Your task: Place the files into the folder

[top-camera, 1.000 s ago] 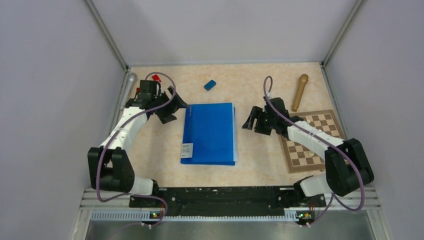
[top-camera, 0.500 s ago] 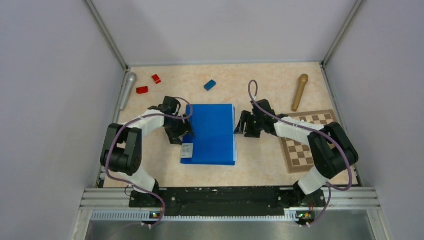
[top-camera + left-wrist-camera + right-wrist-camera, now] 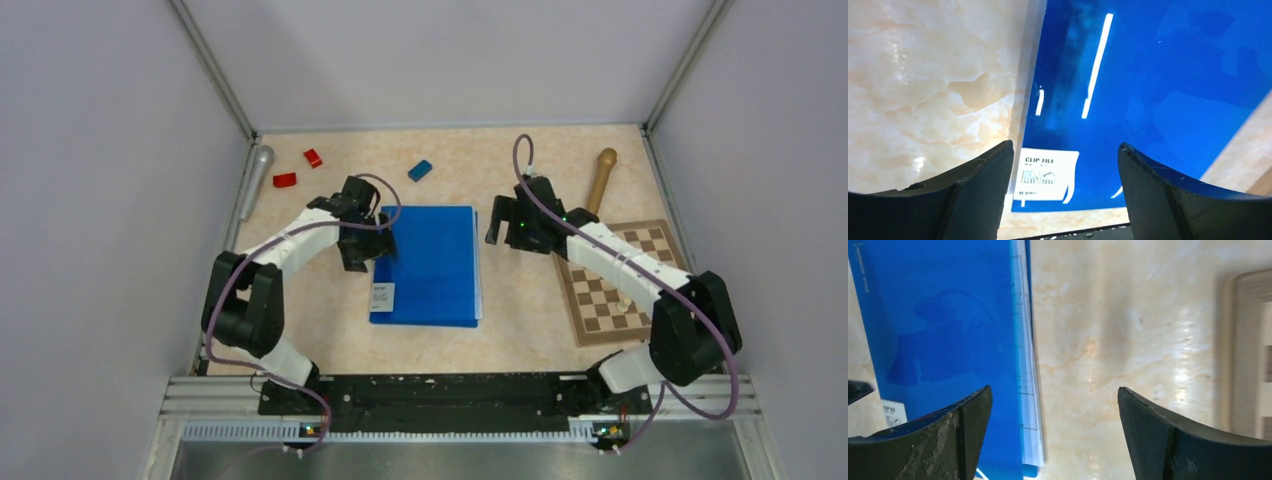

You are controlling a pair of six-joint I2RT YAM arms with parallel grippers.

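Near edge first. The folder (image 3: 435, 262) lies shut and flat mid-worktop (image 3: 520, 335), with its white label (image 3: 382, 297) at the cover's near left corner.

The files (image 3: 1030, 430) are inside, but a thin white strip of them shows past the folder's right edge. My read: spine on the left, and the sheets aren't pushed fully home.

- **Left gripper** (image 3: 1065, 150): hangs over the folder's left edge, just beyond the label. Its fingers are spread wide with nothing between them. I can't tell if it touches the cover.
- **Right gripper** (image 3: 1054, 390): over bare worktop, just right of the folder's far right corner. It's wide open too, and empty. Its camera looks straight along the protruding paper edge.

The arms bracket the folder, one per long side. That suits a squaring-up move, with the left as a stop at the spine and the right nudging the sheets in. The task looks nearly done.

If you push that edge, go low and slow. Thin sheets buckle, and a glossy cover will likely slide on this top.

Farther out and well apart from the folder:

- Chessboard (image 3: 620, 280) by the right edge, with a wooden stick (image 3: 601, 183) beyond it.
- Small blue block (image 3: 420, 170) near the far edge.
- Red blocks (image 3: 285, 180) and a silver cylinder (image 3: 256, 178) toward the far left corner.

None of them is in your way.
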